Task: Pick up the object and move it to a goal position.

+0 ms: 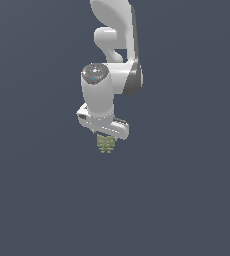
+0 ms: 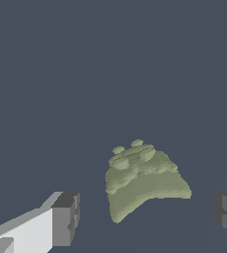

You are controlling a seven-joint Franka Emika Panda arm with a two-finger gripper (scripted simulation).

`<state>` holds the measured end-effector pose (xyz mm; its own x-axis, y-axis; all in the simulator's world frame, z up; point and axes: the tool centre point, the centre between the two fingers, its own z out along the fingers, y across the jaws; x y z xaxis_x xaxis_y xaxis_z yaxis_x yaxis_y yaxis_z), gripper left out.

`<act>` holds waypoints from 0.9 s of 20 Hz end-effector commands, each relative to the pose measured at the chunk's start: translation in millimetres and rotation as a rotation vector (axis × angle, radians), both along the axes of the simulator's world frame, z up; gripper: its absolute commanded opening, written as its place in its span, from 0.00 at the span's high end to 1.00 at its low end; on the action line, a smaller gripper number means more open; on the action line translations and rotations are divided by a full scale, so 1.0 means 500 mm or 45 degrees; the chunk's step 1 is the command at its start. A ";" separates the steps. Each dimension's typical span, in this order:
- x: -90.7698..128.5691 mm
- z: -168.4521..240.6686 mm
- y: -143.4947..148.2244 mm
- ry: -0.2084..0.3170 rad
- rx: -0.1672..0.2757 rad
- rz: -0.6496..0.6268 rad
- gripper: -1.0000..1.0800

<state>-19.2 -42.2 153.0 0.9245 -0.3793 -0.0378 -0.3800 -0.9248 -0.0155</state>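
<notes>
The object (image 2: 142,180) is a small olive-green bumpy lump lying on the dark grey floor. In the wrist view it sits between my two grey fingertips (image 2: 66,220), with a clear gap on each side. My gripper (image 2: 147,217) is open and nothing is held. In the exterior view the white arm hangs straight down over the object (image 1: 105,145), which peeks out just under the hand; the gripper (image 1: 107,140) mostly hides its fingers there.
A plain dark grey surface (image 1: 187,200) fills both views. No other objects, containers or edges show.
</notes>
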 end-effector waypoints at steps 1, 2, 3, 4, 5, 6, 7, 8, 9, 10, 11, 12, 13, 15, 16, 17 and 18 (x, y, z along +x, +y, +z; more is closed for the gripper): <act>-0.002 -0.005 0.000 0.001 -0.003 -0.087 0.04; -0.003 -0.007 0.000 0.001 -0.005 -0.121 0.04; -0.004 -0.009 0.001 0.002 -0.006 -0.155 0.04; -0.004 -0.010 0.001 0.002 -0.007 -0.190 0.04; -0.005 -0.012 0.001 0.002 -0.009 -0.224 0.04; -0.006 -0.014 0.001 0.003 -0.010 -0.259 0.04; -0.007 -0.016 0.001 0.003 -0.011 -0.293 0.04; -0.008 -0.018 0.001 0.003 -0.013 -0.328 0.04; -0.009 -0.019 0.001 0.003 -0.014 -0.362 0.04; -0.009 -0.021 0.001 0.004 -0.016 -0.397 0.04; -0.010 -0.023 0.001 0.004 -0.017 -0.431 0.04; -0.011 -0.025 0.001 0.004 -0.018 -0.466 0.04; -0.012 -0.027 0.001 0.004 -0.020 -0.500 0.04; -0.013 -0.030 0.001 0.004 -0.022 -0.569 0.04; -0.014 -0.032 0.000 0.004 -0.024 -0.604 0.04; -0.015 -0.033 0.000 0.004 -0.025 -0.638 0.04; -0.016 -0.035 0.000 0.004 -0.026 -0.673 0.04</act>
